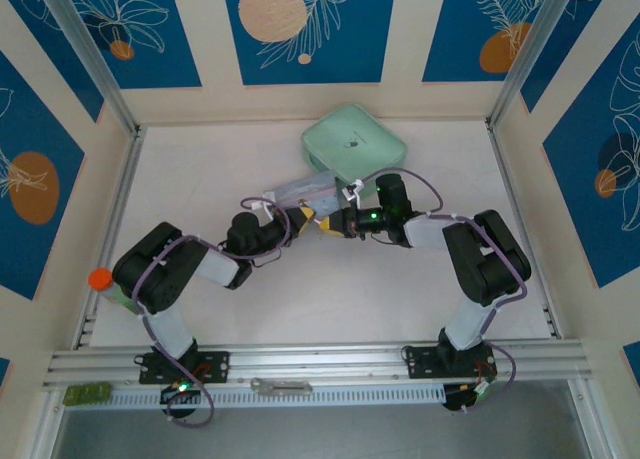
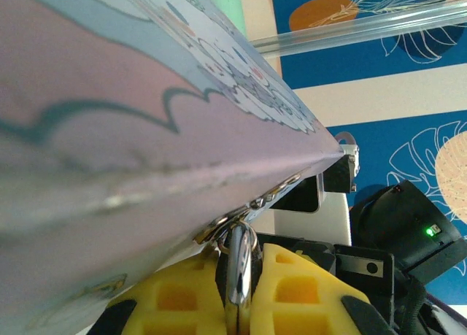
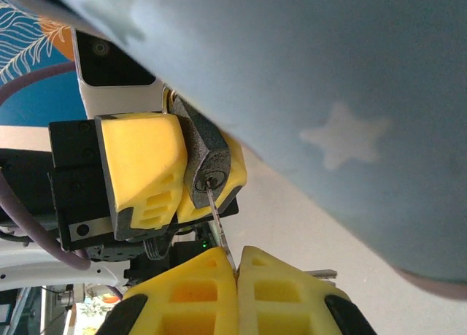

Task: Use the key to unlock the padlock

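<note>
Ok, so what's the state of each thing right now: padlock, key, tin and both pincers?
padlock: shackle through the tin's hasp, body clamped.
key: tip in the padlock's keyhole.
tin: hasp fastened by the padlock.
left pincer: shut on the padlock.
right pincer: shut on the key.

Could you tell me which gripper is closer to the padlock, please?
Left. The left gripper is clamped on the padlock itself; the right gripper stands just off it, holding the key with its tip at the keyhole.
</note>
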